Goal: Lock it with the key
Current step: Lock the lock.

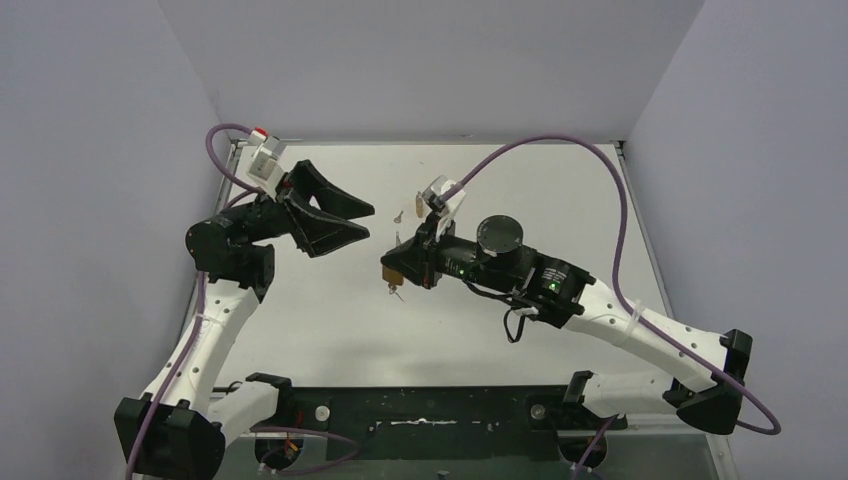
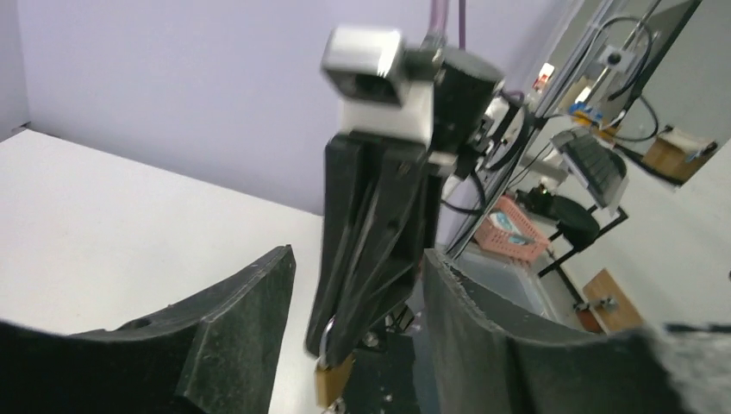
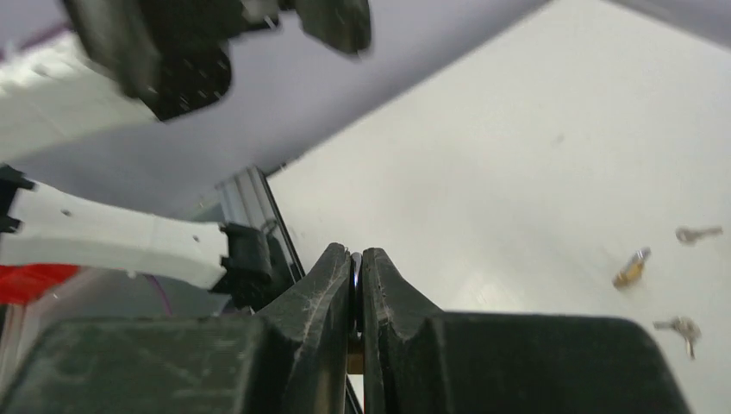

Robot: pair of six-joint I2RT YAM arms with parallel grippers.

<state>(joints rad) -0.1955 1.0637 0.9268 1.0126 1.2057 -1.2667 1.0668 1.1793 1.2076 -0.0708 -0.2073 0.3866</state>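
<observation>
My right gripper (image 1: 392, 268) is shut on the shackle of a small brass padlock (image 1: 394, 275) and holds it above the table's middle. In the right wrist view the jaws (image 3: 356, 254) pinch the dark shackle, with the brass body (image 3: 354, 362) showing below. In the left wrist view the padlock (image 2: 331, 381) hangs from the right fingers (image 2: 371, 233), and a small silvery piece shows at its bottom end. My left gripper (image 1: 367, 221) is open and empty, just left of the padlock, its jaws (image 2: 358, 259) stopping short of the right gripper. Loose keys (image 1: 398, 215) lie on the table behind.
Two silver keys (image 3: 698, 233) (image 3: 685, 326) and a small brass piece (image 3: 632, 267) lie on the white table (image 1: 330, 320). Grey walls enclose the table on three sides. A black base rail (image 1: 430, 410) runs along the near edge.
</observation>
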